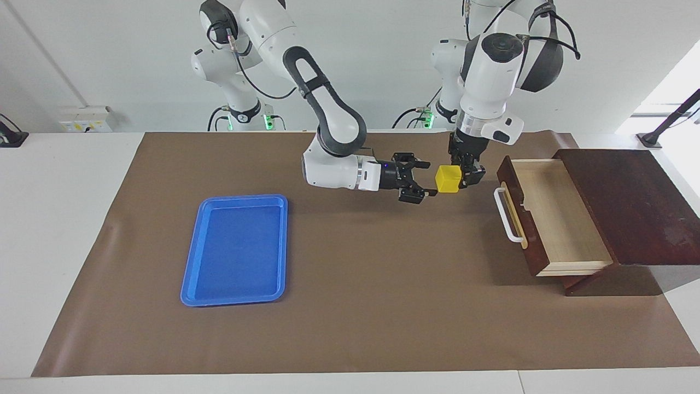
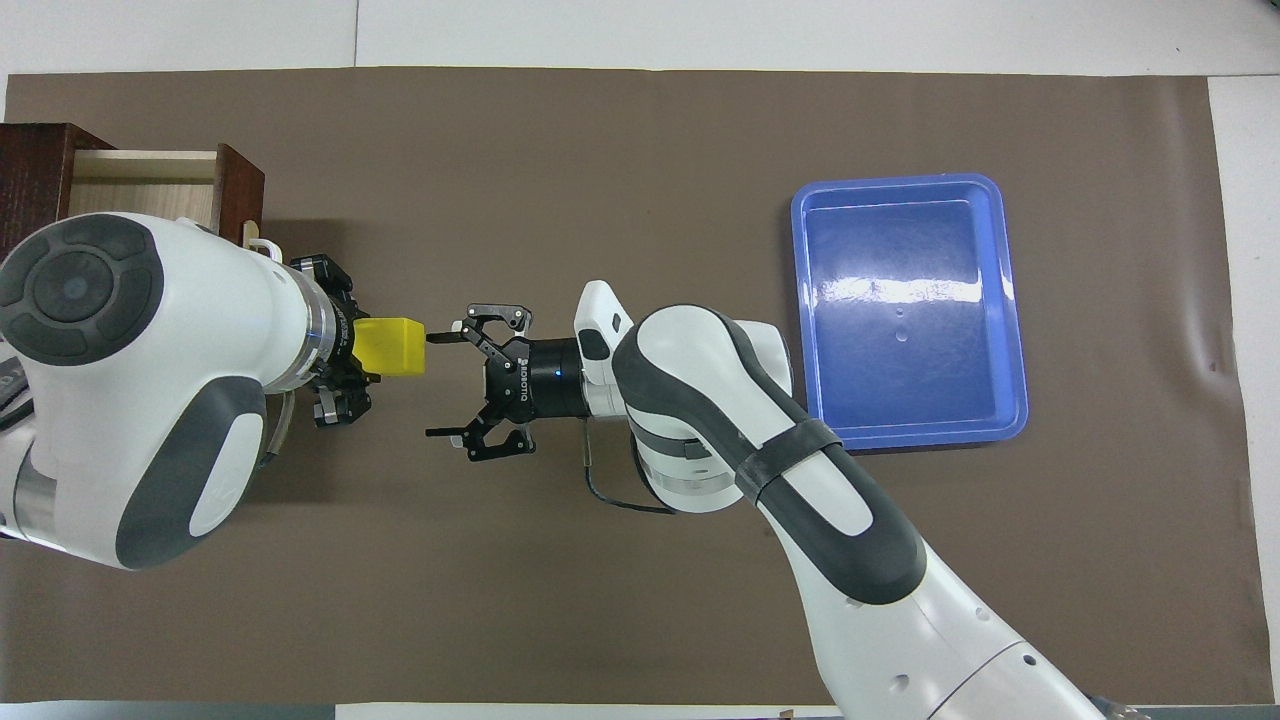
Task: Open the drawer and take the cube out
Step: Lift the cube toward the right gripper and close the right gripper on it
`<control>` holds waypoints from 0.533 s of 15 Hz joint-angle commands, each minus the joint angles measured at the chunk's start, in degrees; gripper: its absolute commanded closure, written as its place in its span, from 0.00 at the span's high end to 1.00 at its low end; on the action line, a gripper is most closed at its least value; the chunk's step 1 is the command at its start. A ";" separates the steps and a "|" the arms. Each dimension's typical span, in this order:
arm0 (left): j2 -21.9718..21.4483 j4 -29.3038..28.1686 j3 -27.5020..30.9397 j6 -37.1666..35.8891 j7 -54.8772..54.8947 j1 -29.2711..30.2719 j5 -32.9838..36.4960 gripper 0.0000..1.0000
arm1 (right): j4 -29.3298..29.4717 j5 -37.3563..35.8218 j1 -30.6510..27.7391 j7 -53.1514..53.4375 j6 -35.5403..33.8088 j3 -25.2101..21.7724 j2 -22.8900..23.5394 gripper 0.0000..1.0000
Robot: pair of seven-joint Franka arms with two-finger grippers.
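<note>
Cube: the small yellow cube (image 1: 448, 179) is up in the air, over the brown mat between the drawer and the blue tray, clear of the drawer.
Left gripper: the left gripper (image 1: 466, 174) hangs down from its wrist and is clamped on the cube, gripping the side that faces the drawer; the other side of the cube is bare.
Right gripper: the right gripper (image 1: 428, 178) lies level, pointing at the cube with its fingers spread wide, tips just beside the cube, one above and one below its free edge; from where I stand they look not quite closed round it.
Drawer: the dark wooden drawer (image 1: 552, 219) is pulled well out of its box (image 1: 634, 202), white bar handle (image 1: 506, 214) facing the middle of the table, pale inside bare as far as I can see.
Step in hand: I take this for a handover from the left arm to the right.
Doing it well: the right fingers should slide further over the cube's free faces and close squarely before the left lets go; a grip on the edge alone could let the smooth cube twist out.
Blue tray: the blue plastic tray (image 1: 236, 249) lies flat toward the right arm's end, nothing in it.
Surface: a brown mat (image 1: 350, 306) covers a white table (image 1: 54, 230).
Room: a plain white wall (image 1: 109, 54) stands at the robots' end.
</note>
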 commanded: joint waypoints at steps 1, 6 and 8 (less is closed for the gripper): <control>-0.86 -2.50 0.92 1.33 -0.70 -1.70 -0.68 0.00 | 1.99 1.10 -0.51 2.07 1.02 0.80 1.16 1.00; -0.95 -2.85 0.83 1.16 -0.78 -2.57 -0.68 0.00 | 5.68 -0.13 -0.68 3.12 1.99 0.89 2.30 1.00; -1.04 -3.21 0.92 1.16 -0.78 -2.58 -0.68 0.00 | 6.30 -0.40 -1.29 3.47 1.73 0.89 2.65 1.00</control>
